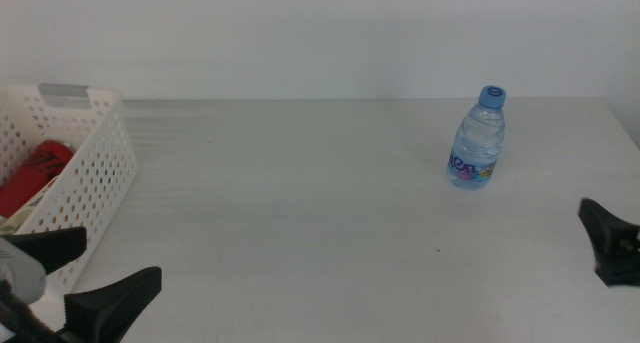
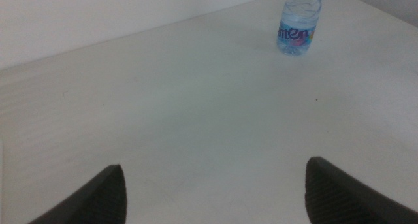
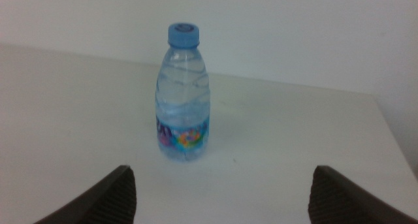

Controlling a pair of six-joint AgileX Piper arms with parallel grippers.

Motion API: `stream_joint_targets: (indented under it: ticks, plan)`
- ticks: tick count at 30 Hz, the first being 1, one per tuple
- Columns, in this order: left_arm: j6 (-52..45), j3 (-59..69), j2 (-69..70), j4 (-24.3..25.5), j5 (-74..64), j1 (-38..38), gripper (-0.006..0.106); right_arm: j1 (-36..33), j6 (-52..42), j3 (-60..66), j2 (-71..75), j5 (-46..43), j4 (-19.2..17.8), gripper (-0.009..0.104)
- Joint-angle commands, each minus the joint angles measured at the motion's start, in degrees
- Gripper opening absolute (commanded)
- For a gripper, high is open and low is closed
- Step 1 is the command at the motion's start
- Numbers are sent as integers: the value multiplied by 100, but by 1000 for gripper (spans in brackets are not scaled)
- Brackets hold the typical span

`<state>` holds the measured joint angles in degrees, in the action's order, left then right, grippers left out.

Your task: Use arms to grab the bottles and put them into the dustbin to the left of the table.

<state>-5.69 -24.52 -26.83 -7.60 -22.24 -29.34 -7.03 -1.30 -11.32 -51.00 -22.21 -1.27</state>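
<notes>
Upright and alone on the white worktop (image 1: 320, 213): a small water bottle (image 1: 477, 138), directly ahead of the right end effector (image 3: 222, 198), well within its line of approach but not yet between the jaws. Jaws spread wide, empty, framing the bottle on either side in the right wrist view, evidently lined up for a grasp. Only a dark tip of that end effector visible at the worktop's right edge in the middle view.

Left end effector (image 1: 85, 283) raised beside the white perforated dustbin (image 1: 95, 173), likewise wide open and holding nothing, probably waiting; bottle far across the worktop from it. Inside the dustbin, something red (image 1: 35, 173), apparently a can already dropped in; anything else there too hidden to tell.

Bottle itself: clear ribbed plastic, blue screw cap (image 3: 183, 34), water to about halfway, a colourful band of label (image 3: 183, 138) low on the body. Light, smooth and round, likely to topple if nudged rather than gripped squarely.
</notes>
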Motion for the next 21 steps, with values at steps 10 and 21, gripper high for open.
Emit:
stream_joint_targets:
  ticks: [10, 21]
  plan:
    - [61, -164, -24, -26, 452, -18, 90, 29, 631, -210, -2475, -3479, -286, 71]
    - [61, -164, -24, -26, 452, -18, 90, 29, 596, -1163, -4371, -4704, -1046, 77]
